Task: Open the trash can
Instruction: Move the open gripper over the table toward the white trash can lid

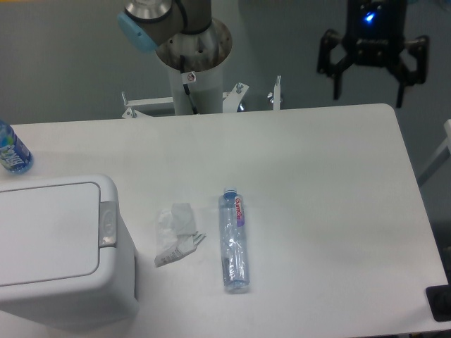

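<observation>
The white boxy trash can [60,250] stands at the table's front left corner. Its flat lid [46,232] is closed, and a small grey push-button latch [107,223] sits on the right rim. My gripper [368,91] hangs open and empty high above the table's far right edge, far from the trash can.
A crumpled white wrapper [175,234] lies just right of the trash can. A clear plastic bottle [235,239] lies on its side beside the wrapper. A blue-labelled bottle [10,150] stands at the left edge. The arm's base column [194,63] rises behind the table.
</observation>
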### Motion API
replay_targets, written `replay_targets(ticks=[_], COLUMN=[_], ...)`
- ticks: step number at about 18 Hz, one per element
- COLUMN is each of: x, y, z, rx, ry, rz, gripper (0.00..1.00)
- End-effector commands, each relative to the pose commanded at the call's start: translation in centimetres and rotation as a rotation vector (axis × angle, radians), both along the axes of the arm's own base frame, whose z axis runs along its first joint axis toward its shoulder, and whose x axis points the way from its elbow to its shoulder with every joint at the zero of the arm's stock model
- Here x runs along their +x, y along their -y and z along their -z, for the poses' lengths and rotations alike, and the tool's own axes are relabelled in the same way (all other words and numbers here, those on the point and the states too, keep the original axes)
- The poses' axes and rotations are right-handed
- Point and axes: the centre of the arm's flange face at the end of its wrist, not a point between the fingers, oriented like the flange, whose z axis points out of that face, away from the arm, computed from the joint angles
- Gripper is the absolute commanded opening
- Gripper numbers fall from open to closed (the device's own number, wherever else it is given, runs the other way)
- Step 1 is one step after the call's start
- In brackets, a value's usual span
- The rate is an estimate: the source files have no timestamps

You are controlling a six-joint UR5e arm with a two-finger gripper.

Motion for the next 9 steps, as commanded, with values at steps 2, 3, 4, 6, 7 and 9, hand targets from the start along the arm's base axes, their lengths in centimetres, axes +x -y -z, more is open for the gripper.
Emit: replay_targets(ticks=[2, 3, 4, 6, 7, 9], x=[1.2, 2.0, 2.7, 5.0, 6.2, 8.0], y=[-1.9, -3.0, -4.0, -6.6, -8.2, -10.4], z=[0.5, 0.7, 0.9, 1.4, 2.1, 3.0], rx=[0.041, 0.055, 0.069, 0.101, 0.111, 0.13], ry=[0.007, 0.019, 0.036, 0.093, 0.127, 0.183], rz=[-0.046, -0.06, -0.077, -0.132, -0.165, -0.226], gripper=[1.0, 1.0, 1.0, 1.0, 1.0, 1.0])
